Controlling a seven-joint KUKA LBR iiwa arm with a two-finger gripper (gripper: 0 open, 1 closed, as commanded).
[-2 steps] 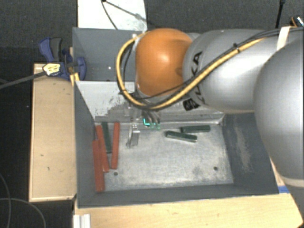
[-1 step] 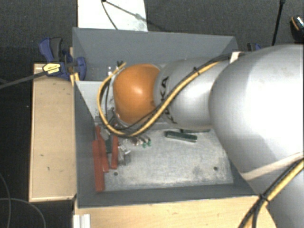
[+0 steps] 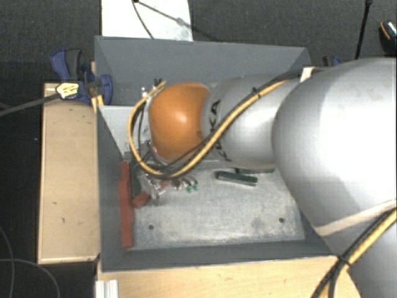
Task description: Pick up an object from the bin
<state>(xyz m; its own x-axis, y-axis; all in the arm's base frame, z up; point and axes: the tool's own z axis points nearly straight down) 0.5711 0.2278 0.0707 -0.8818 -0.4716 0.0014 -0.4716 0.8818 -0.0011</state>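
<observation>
My gripper (image 3: 151, 185) reaches down under the orange wrist cover into the left part of the bin, close to the left wall. Right beside it lies a long red bar (image 3: 126, 213) along the foot of the left wall, and a small red piece (image 3: 141, 198) sits just below the gripper, touching or nearly touching it. Whether that piece belongs to the bar I cannot tell. Small green and white bits (image 3: 190, 185) lie just right of the gripper.
A dark green flat stick (image 3: 236, 177) lies on the bin floor further right, partly under the arm. The arm's thick silver body covers the bin's right and rear. The front floor is bare grey metal.
</observation>
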